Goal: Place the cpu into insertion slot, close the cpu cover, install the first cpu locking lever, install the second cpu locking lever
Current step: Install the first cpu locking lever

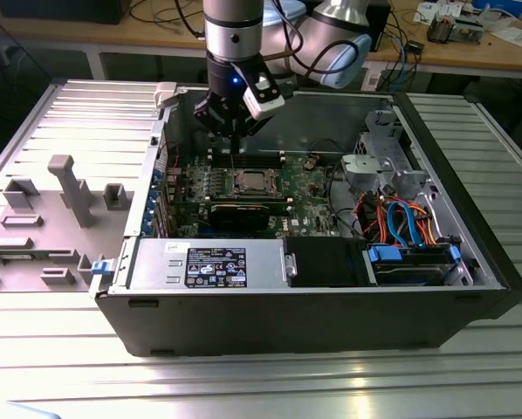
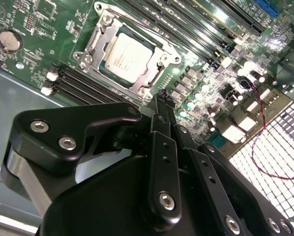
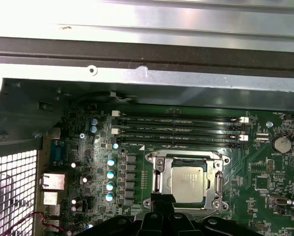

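Observation:
The cpu point(image 2: 127, 58) lies flat in the insertion slot point(image 2: 103, 67), its silver-grey top showing through the window of the cpu cover point(image 2: 94, 43). The cover lies down over it. Thin wire levers run along the cover's edges; whether they are latched I cannot tell. The first wrist view shows the same cpu point(image 3: 188, 183) framed by the cover point(image 3: 186, 158). My gripper point(image 2: 161, 96) hangs just above the board beside one edge of the socket, fingers shut together on nothing. In the exterior view the gripper point(image 1: 235, 150) points down at the socket point(image 1: 248, 182) inside the open case.
Long black memory slots point(image 3: 181, 130) run beside the socket. A black expansion card point(image 1: 239, 214) and the power supply point(image 1: 209, 262) lie toward the case front. Coloured cables point(image 1: 401, 218) fill the exterior view's right. A grey fixture plate point(image 1: 69, 188) sits outside the case.

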Controlling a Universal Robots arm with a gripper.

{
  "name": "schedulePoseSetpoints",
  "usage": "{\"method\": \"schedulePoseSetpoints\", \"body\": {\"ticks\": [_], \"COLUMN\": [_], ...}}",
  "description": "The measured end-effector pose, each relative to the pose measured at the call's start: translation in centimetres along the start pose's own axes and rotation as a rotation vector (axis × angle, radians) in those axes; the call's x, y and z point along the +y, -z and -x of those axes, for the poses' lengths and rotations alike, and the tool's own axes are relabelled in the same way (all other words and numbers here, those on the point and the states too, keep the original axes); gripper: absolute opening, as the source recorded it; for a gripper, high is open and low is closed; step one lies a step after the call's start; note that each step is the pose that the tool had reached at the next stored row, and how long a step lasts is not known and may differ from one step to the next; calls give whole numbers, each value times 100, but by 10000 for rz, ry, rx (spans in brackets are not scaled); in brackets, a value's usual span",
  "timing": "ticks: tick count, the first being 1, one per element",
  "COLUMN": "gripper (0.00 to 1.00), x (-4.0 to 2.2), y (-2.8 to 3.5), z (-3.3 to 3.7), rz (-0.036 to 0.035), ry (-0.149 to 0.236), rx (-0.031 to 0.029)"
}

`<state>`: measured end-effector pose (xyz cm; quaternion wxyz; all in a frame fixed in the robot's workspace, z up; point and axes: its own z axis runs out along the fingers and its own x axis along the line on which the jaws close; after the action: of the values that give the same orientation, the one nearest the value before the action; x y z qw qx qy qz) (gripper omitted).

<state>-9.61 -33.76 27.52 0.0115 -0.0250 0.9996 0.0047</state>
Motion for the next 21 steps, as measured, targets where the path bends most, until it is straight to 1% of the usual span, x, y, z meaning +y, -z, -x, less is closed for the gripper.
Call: {"method": "schedulePoseSetpoints", "body": {"ticks": [6, 8, 9, 10, 11, 12, 14, 15, 18, 21], "gripper": [11, 11, 11, 11, 11, 11, 11, 11, 11, 11], "x": [1, 3, 6, 10, 23, 59, 123, 169, 220, 249], "y": [1, 1, -1, -4, -12, -22, -38, -55, -93, -118], "z": [-27, -68, -109, -132, -181, -199, -202, -200, -200, -199], "rz": [1, 6, 7, 8, 8, 6, 6, 8, 8, 8], "ry": [-1, 2, 1, 0, 1, 1, 0, 1, 0, 1], "rx": [1, 0, -3, -6, -11, -8, -8, -10, -9, -9]}}
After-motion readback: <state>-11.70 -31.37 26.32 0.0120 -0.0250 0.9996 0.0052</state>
